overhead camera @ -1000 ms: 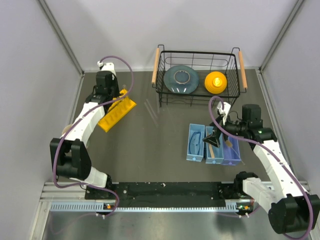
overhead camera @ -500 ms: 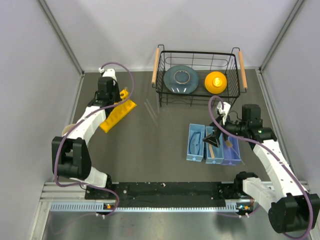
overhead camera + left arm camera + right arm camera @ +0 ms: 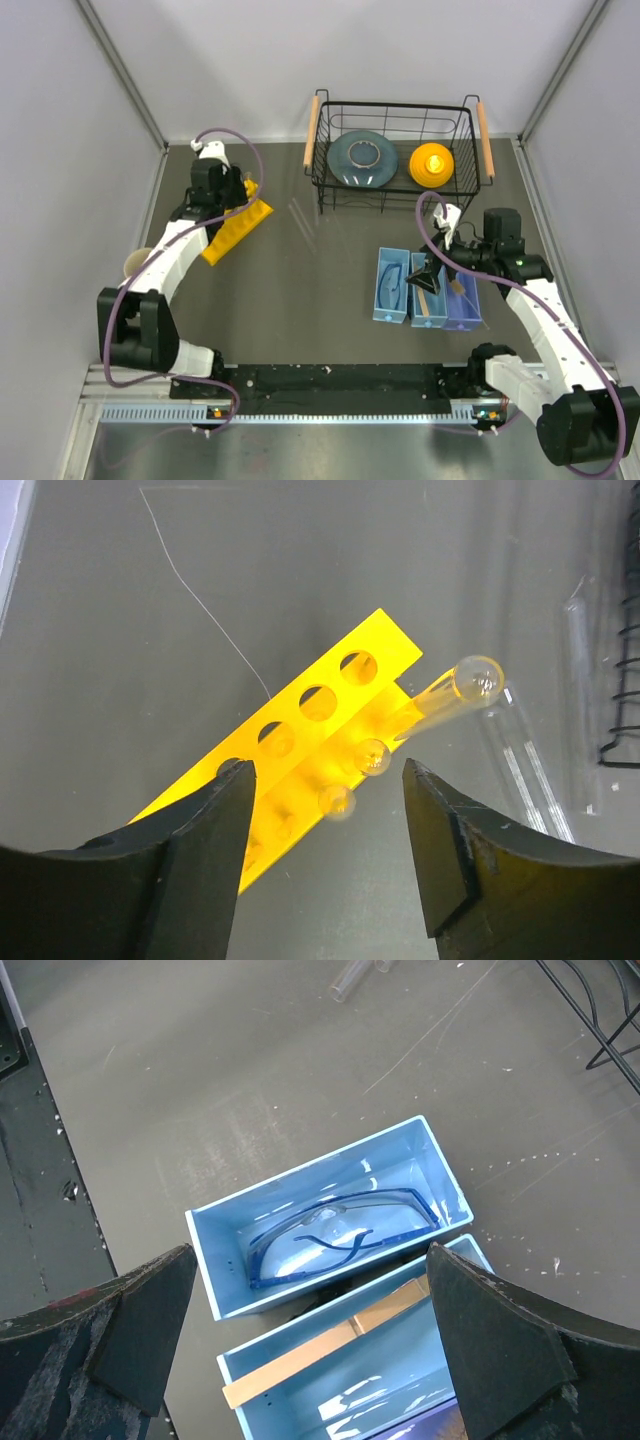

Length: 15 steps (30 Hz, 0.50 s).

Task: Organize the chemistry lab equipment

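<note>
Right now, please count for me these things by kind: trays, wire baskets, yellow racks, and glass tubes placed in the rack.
Trays: 3
Wire basket: 1
Yellow rack: 1
Glass tubes in the rack: 3
Total: 8

Glossy yellow plastic rack (image 3: 338,685), clear shiny glass tubes (image 3: 476,680), tan wooden clamp (image 3: 300,1360), and a matt, scuffed grey table (image 3: 200,1080)

Rack (image 3: 310,742): plain bright yellow. Tubes (image 3: 445,698): clear glass, tinted yellow against the rack. Safety glasses (image 3: 340,1230): blue rim, clear lens. Bin (image 3: 203,1265): pale blue. Clamp (image 3: 310,1352): tan wood. Worktop (image 3: 300,300): dark grey. Basket (image 3: 400,103): black wire.
</note>
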### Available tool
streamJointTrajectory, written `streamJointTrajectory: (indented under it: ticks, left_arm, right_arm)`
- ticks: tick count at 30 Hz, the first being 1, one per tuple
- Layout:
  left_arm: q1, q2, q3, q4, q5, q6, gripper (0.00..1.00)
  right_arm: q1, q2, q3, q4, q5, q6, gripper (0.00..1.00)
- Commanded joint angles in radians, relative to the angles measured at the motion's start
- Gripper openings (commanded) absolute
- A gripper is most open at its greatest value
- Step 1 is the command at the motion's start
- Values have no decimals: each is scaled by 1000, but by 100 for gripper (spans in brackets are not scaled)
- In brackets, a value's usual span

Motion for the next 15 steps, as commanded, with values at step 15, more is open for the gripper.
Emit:
streamJointTrajectory:
  ticks: [15]
  left_arm:
    - [28,-602,-126,-309,210,-137,99]
  right_arm:
    - [141,89,175,-148,117,-38,98]
